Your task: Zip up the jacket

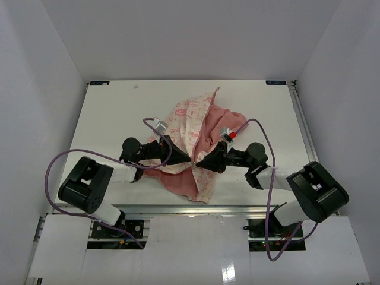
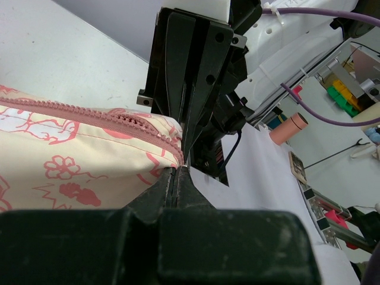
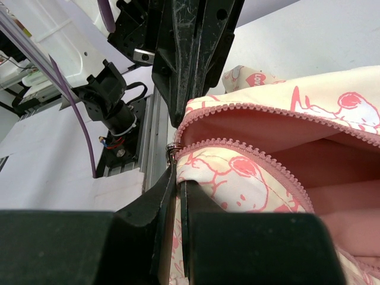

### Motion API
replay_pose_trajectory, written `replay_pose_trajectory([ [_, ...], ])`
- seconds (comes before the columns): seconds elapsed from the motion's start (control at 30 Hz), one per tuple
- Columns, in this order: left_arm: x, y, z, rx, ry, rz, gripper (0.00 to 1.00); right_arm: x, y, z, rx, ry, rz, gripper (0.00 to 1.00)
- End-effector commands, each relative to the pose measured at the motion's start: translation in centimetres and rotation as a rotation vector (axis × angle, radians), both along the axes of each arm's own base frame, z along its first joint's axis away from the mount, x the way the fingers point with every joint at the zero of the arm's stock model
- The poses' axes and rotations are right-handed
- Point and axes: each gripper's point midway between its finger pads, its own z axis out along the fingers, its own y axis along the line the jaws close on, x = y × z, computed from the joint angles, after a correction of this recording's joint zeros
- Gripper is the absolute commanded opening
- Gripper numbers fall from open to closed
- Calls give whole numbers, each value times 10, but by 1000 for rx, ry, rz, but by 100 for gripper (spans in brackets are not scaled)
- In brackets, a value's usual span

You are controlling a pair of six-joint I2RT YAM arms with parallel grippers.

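White table [image 1: 119, 113], arms [image 1: 142, 152] angled inward, jacket [image 1: 193, 122] pinched

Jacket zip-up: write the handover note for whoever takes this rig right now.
Left gripper: shut on the jacket at the end of its zipper strip.
Right gripper: shut on the jacket's edge beside a small metal part where the tooth rows meet.
The jacket lies crumpled in the middle of the table, pink lining showing; the grippers face tip to tip.
Done: both zipper sides meet at that spot.
Left: the tooth rows spread apart beyond it, so nearly all the zipping remains.
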Motion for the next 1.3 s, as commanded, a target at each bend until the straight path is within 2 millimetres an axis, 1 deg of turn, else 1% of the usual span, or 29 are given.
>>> replay_pose_trajectory([
  [0.0,-14,5,34,-115,-273,-33,0,-1,-1,66,198,-279,-1,8],
  [0.23,-14,5,35,-117,-281,-29,0,-1,-2,71,208,-275,-4,8],
  [0.5,-14,6,33,-123,-288,-14,0,4,-2,74,220,-261,-31,8],
  [0.67,-12,7,33,-126,-294,13,0,4,-3,84,263,-255,-38,8],
  [0.83,-11,7,31,-130,-291,31,0,5,-4,87,284,-241,-53,8],
  [1.03,-10,8,34,-140,-292,51,0,10,-6,88,296,-236,-88,8],
  [1.27,-12,10,39,-172,-275,55,0,15,-6,96,327,-244,-109,8],
])
